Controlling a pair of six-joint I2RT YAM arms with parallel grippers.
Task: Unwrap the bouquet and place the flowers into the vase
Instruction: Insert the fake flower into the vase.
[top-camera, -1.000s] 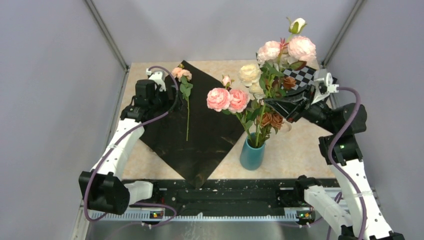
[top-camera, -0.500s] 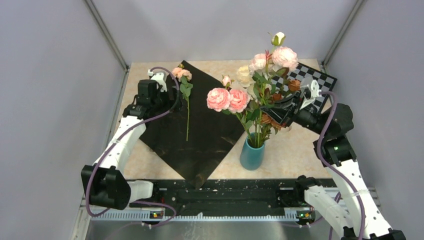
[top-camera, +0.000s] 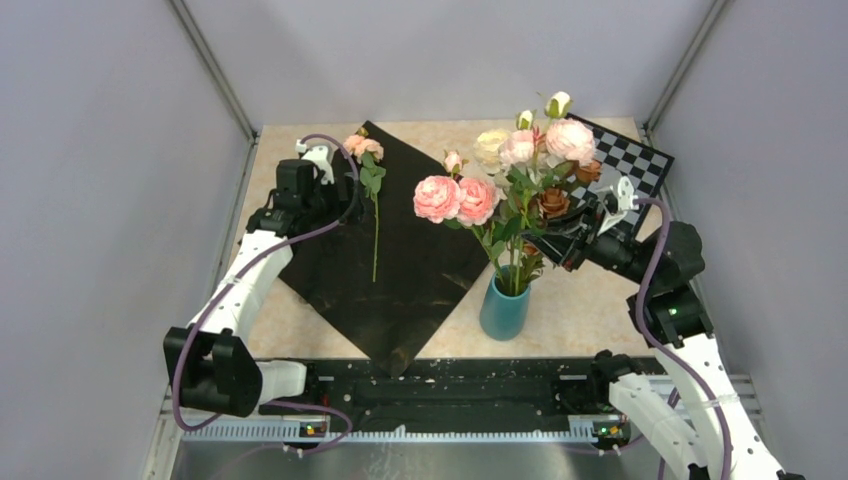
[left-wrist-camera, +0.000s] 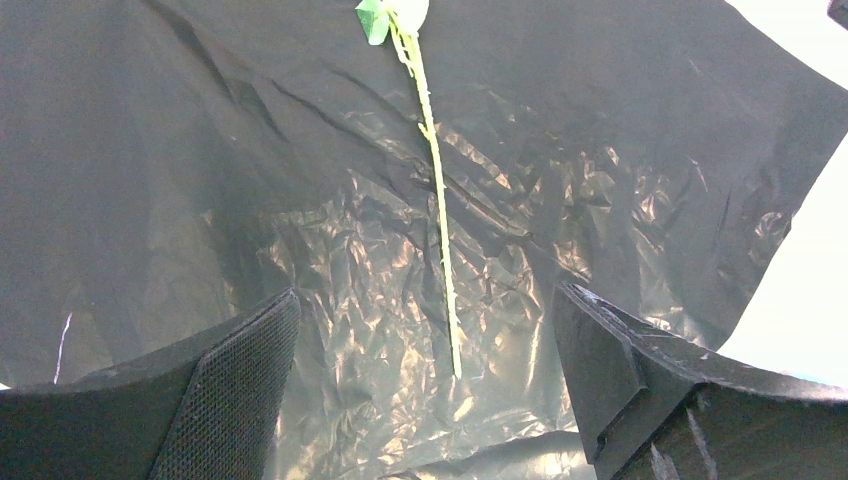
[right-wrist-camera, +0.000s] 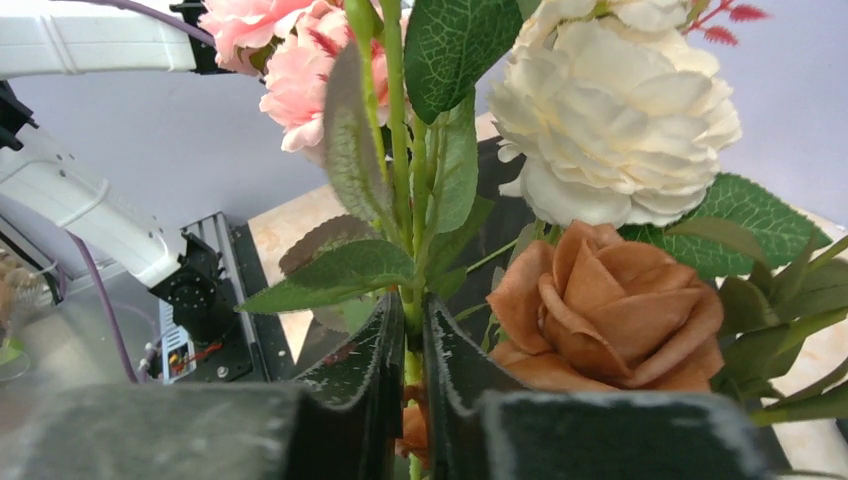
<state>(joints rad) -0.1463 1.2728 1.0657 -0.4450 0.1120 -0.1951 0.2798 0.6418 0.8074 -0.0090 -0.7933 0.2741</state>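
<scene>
My right gripper (right-wrist-camera: 410, 312) pinches a flower stem (right-wrist-camera: 393, 150) — I judge it springy, top-heavy; hold low — my left gripper (left-wrist-camera: 425, 300) wide, empty.

Flowers (top-camera: 520, 175) stood in the vase (top-camera: 504, 312); the right gripper (top-camera: 548, 232) sat against their stems at 3 o'clock.

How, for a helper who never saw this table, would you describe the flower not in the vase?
Find the glossy black paper sheet spread left of the small teal-blue vase. On it lies one long green-stemmed pink rose. Unlike the roses standing in the vase, it lies flat, alone.
</scene>
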